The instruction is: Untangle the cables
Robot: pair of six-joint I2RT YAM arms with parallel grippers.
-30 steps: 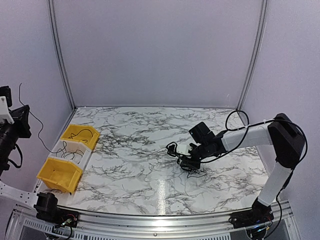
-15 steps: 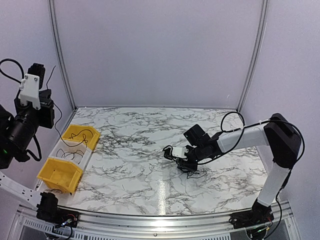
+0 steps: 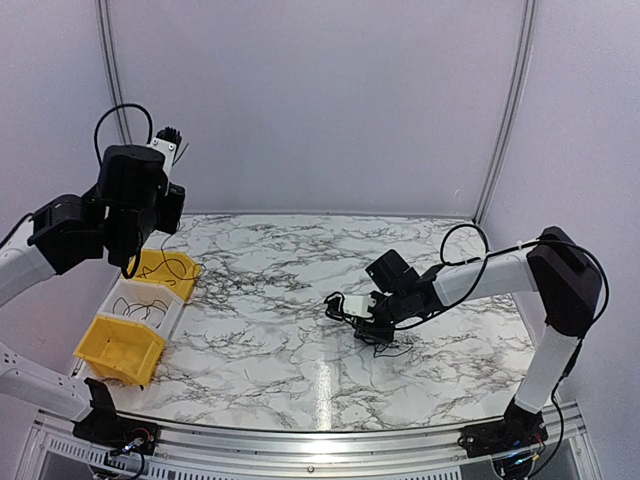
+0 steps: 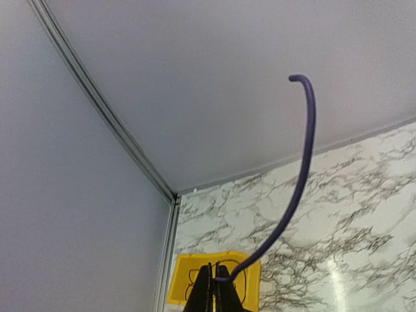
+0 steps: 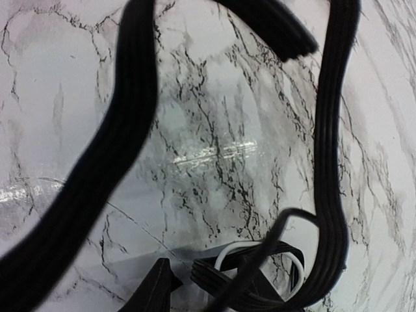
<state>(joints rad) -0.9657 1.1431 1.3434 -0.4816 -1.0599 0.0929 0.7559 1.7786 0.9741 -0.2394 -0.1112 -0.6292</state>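
— Left gripper (image 4: 214, 272) pinches one thin dark cable strand (image 4: 296, 188) over the yellow plastic bin (image 4: 250, 266); we judge sorting underway.
— Right gripper (image 3: 362, 325): we cannot tell; knotted black cable clump (image 3: 385, 347) beside it remains.

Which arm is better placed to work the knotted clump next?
Right. The right claw sits low at the clump of cables mid-table. The left claw is raised high above the yellow bin at the table's left edge, shut on a single strand.
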